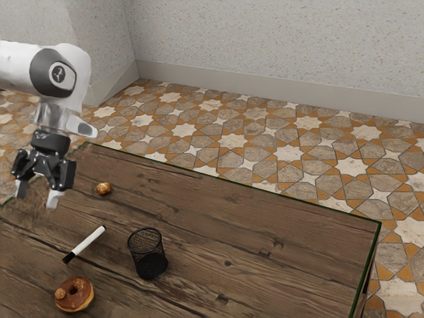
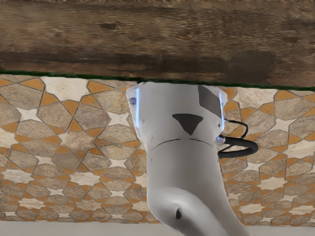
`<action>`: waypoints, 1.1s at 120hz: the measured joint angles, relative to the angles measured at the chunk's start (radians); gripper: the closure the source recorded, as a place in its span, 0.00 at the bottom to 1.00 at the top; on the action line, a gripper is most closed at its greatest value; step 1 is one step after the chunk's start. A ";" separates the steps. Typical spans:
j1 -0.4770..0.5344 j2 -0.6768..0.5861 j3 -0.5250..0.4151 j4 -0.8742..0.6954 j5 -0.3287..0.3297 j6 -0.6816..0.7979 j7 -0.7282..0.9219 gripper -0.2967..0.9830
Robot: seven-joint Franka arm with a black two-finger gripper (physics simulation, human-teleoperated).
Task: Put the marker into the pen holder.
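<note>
Holding nothing in the black two-finger gripper (image 1: 36,200), poised with fingers spread apart above the brown wooden table (image 1: 225,212), near its arm-side edge. Can see the slim white marker with a black end (image 1: 86,243) lying flat on the wood, outside the pen holder and well apart from the gripper. Can make out its black end pointing away from the wall-side edge, toward the round doughnut with brown glaze (image 1: 74,303). Find the upright, round, black wire-mesh pen holder (image 1: 149,254) near the marker, farther from the arm-side edge. Notice also the small, rough golden-brown lump (image 1: 104,189), closer to the corner between the arm-side and wall-side edges. Looking through the wrist view, see the table's dark green edge and, just beyond it, the arm's smooth white base (image 2: 184,162) above the orange, brown and cream star-patterned floor (image 2: 74,132).
</note>
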 joint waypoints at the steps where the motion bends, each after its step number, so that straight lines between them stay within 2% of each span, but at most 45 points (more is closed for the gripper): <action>1: 0.003 0.008 -0.010 0.036 0.002 0.023 0.003 0.23; 8: -0.005 0.032 -0.063 0.177 0.011 0.165 0.023 0.23; 12: -0.026 0.022 -0.075 0.123 0.014 0.252 0.034 0.23; 19: -0.082 0.046 -0.027 -0.046 0.017 0.429 0.046 0.24; 30: -0.057 0.133 0.015 -0.230 0.018 0.713 0.061 0.38; 43: -0.016 0.249 0.037 -0.284 0.017 0.971 0.074 0.49; 54: -0.018 0.275 0.049 -0.277 0.017 1.115 0.083 0.55; 65: -0.018 0.254 0.063 -0.260 0.018 1.198 0.092 0.58; 85: -0.016 0.305 0.082 -0.238 0.018 1.285 0.108 0.61; 104: -0.017 0.323 0.089 -0.239 0.017 1.324 0.118 0.62; 132: -0.020 0.286 0.093 -0.301 0.016 1.342 0.129 0.63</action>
